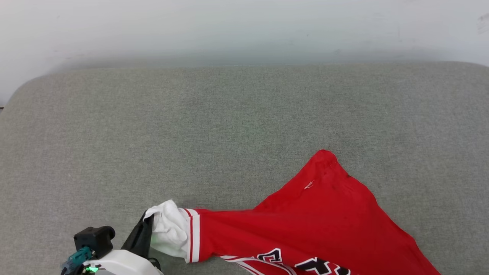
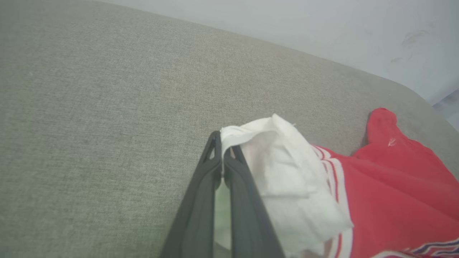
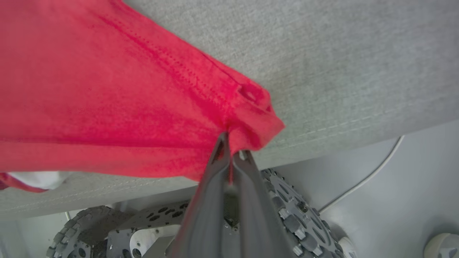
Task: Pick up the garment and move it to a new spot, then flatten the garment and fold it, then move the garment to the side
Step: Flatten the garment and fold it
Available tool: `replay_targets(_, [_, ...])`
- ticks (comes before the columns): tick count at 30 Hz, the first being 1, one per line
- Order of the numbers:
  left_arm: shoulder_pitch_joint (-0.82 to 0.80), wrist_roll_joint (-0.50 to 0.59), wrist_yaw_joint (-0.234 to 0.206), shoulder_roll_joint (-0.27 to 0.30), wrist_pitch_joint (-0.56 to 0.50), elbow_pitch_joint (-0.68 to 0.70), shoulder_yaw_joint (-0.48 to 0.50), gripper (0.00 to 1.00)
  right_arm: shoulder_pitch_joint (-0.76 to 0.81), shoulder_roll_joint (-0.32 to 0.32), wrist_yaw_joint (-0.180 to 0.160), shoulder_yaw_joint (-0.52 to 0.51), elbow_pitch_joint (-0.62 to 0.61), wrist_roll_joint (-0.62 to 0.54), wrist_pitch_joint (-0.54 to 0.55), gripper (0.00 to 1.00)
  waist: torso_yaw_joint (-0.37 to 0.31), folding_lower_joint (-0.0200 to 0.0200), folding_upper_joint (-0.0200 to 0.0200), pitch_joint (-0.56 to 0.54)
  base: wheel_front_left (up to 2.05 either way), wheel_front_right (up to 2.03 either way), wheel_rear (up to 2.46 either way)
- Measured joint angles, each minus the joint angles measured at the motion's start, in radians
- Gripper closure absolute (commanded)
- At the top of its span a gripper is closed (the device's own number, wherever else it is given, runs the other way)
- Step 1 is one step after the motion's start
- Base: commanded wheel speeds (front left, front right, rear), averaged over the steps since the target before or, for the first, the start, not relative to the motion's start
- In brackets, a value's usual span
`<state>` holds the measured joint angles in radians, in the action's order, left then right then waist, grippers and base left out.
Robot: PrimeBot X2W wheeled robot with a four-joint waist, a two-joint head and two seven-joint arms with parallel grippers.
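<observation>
The garment (image 1: pixel 305 225) stretches left-to-right along the head view's bottom; left gripper (image 2: pixel 223 152) clamps its white end, right gripper (image 3: pixel 230 145) its red corner (both engaged).

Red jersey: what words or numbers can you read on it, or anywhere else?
Dark white-outlined lettering on the red garment: cut off by the picture's bottom edge, cannot be read.
Small white mark near the garment's far corner: too small to read.
No other words, numbers or signs can be read.
</observation>
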<state>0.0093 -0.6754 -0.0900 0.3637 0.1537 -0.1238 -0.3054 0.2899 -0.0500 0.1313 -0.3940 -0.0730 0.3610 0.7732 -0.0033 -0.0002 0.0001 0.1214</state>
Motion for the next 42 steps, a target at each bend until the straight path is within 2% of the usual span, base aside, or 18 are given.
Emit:
replay_targets(1, [0.003, 0.000, -0.002, -0.002, 0.000, -0.001, -0.002, 1.00, 0.000, 0.001, 0.000, 0.005, 0.011, 0.005, -0.030, 0.00, -0.001, 0.0000, 0.0000, -0.002, 0.00, 0.00, 0.00])
replay_targets(3, [0.006, -0.004, -0.007, -0.007, 0.000, -0.003, -0.007, 1.00, -0.002, 0.000, 0.000, 0.016, 0.015, -0.042, -0.102, 0.00, -0.001, 0.0000, 0.0000, -0.006, 0.00, 0.00, 0.00])
replay_targets(6, [0.006, -0.005, -0.007, -0.009, -0.001, -0.002, -0.012, 1.00, -0.022, 0.000, 0.000, 0.027, 0.031, -0.029, -0.197, 0.00, 0.002, 0.0001, 0.0000, -0.009, 0.00, 0.00, 0.00])
replay_targets(10, [0.003, -0.004, -0.006, -0.009, -0.006, 0.001, -0.019, 1.00, -0.093, -0.001, 0.000, 0.022, 0.011, -0.029, -0.388, 0.00, 0.009, 0.0001, 0.0000, -0.006, 0.00, 0.00, 0.00])
replay_targets(11, [-0.005, -0.001, -0.005, -0.008, -0.006, 0.003, -0.020, 1.00, -0.130, -0.002, 0.000, 0.031, 0.010, -0.039, -0.476, 0.00, 0.013, 0.0001, 0.0000, -0.001, 0.00, 0.00, 0.00])
replay_targets(13, [-0.016, 0.002, -0.002, -0.008, -0.006, 0.007, -0.024, 1.00, -0.167, -0.007, 0.000, 0.050, 0.016, -0.045, -0.557, 0.00, 0.018, 0.0001, 0.0000, 0.005, 0.00, 0.00, 0.00])
replay_targets(16, [-0.031, 0.006, -0.001, -0.013, -0.006, 0.015, -0.034, 1.00, -0.230, -0.036, 0.000, 0.091, 0.052, -0.057, -0.627, 0.00, 0.027, 0.0002, 0.0000, 0.018, 0.00, 0.00, 0.00])
replay_targets(19, [-0.045, 0.010, 0.001, -0.019, -0.010, 0.030, -0.042, 1.00, -0.304, -0.056, 0.000, 0.140, 0.102, -0.058, -0.640, 0.00, 0.038, 0.0002, 0.0000, 0.035, 0.00, 0.00, 0.00])
replay_targets(21, [-0.051, 0.011, 0.001, -0.020, -0.010, 0.039, -0.044, 1.00, -0.330, -0.067, 0.000, 0.158, 0.116, -0.058, -0.632, 0.00, 0.041, 0.0002, 0.0000, 0.043, 0.00, 0.00, 0.00])
replay_targets(25, [-0.081, 0.016, 0.003, -0.019, -0.018, 0.071, -0.050, 1.00, -0.455, -0.109, 0.000, 0.245, 0.170, -0.019, -0.502, 0.00, 0.054, 0.0003, 0.0000, 0.082, 0.00, 0.00, 0.00])
replay_targets(32, [-0.137, 0.028, 0.021, -0.020, -0.022, 0.106, -0.070, 1.00, -0.655, -0.240, 0.000, 0.408, 0.194, 0.010, -0.073, 0.00, 0.087, 0.0004, 0.0000, 0.162, 0.00, 0.00, 0.00])
replay_targets(35, [-0.157, 0.029, 0.030, -0.025, -0.025, 0.114, -0.081, 1.00, -0.701, -0.277, 0.000, 0.471, 0.182, 0.020, 0.060, 0.00, 0.108, 0.0004, 0.0000, 0.190, 0.00, 0.00, 0.00])
replay_targets(42, [-0.185, 0.028, 0.046, -0.031, -0.019, 0.114, -0.086, 1.00, -0.759, -0.321, 0.000, 0.580, 0.217, 0.043, 0.146, 0.00, 0.140, 0.0004, 0.0000, 0.246, 0.00, 0.00, 0.00])
